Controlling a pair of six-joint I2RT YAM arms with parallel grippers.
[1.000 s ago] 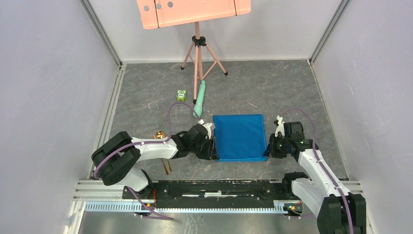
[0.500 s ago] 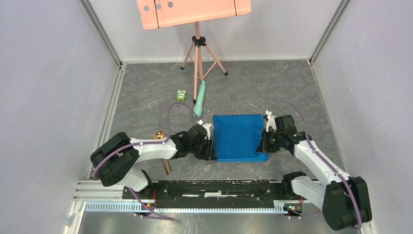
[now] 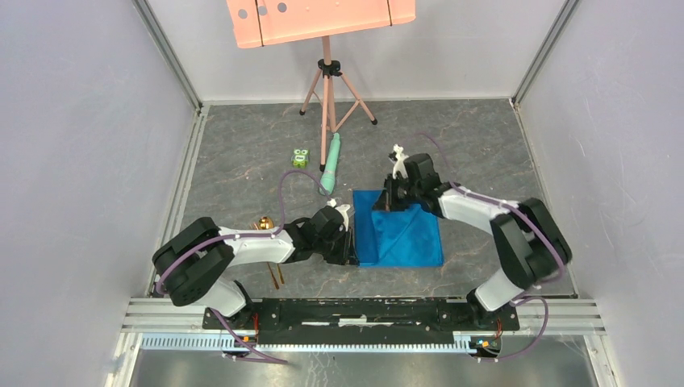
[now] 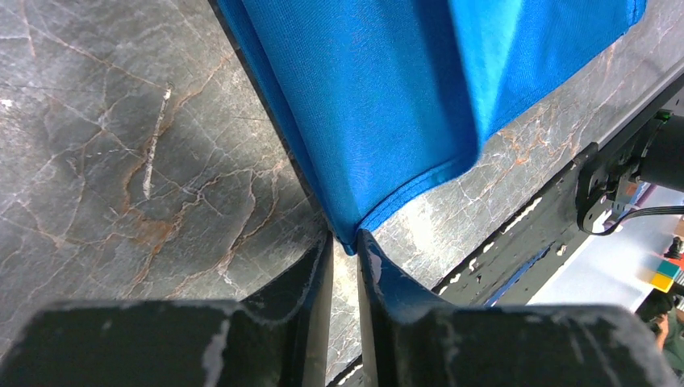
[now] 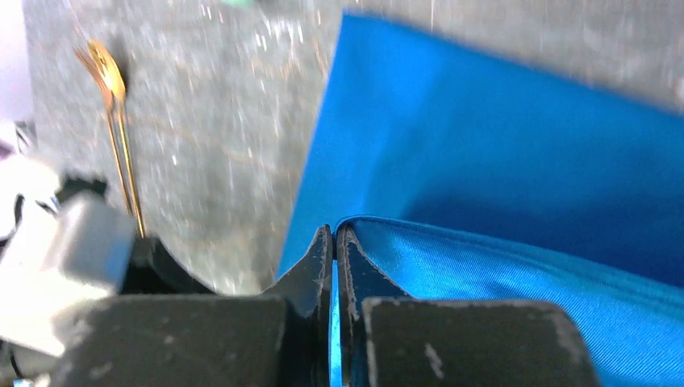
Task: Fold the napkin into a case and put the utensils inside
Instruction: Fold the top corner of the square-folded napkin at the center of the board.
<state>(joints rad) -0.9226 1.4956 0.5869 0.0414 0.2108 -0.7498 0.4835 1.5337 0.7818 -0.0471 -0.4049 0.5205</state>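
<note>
Your napkin [image 3: 399, 234], bright blue, roughly square, one flap lifted diagonally toward its far-left corner; right gripper [image 3: 387, 200] pinching that flap; left gripper [image 3: 352, 244] pinching the near-left corner

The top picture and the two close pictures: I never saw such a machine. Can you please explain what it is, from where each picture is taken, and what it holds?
These are two robot arms fixed at the near edge of a grey table. The wide picture looks down from above; each close picture comes from a camera on one wrist, so its black fingers show. On the table lie a bright blue napkin, a gold fork and spoon, a small green toy, a pale green tube and a pink tripod. The left gripper pinches the napkin's near left corner. The right gripper is shut on another corner, lifted over the cloth.
</note>
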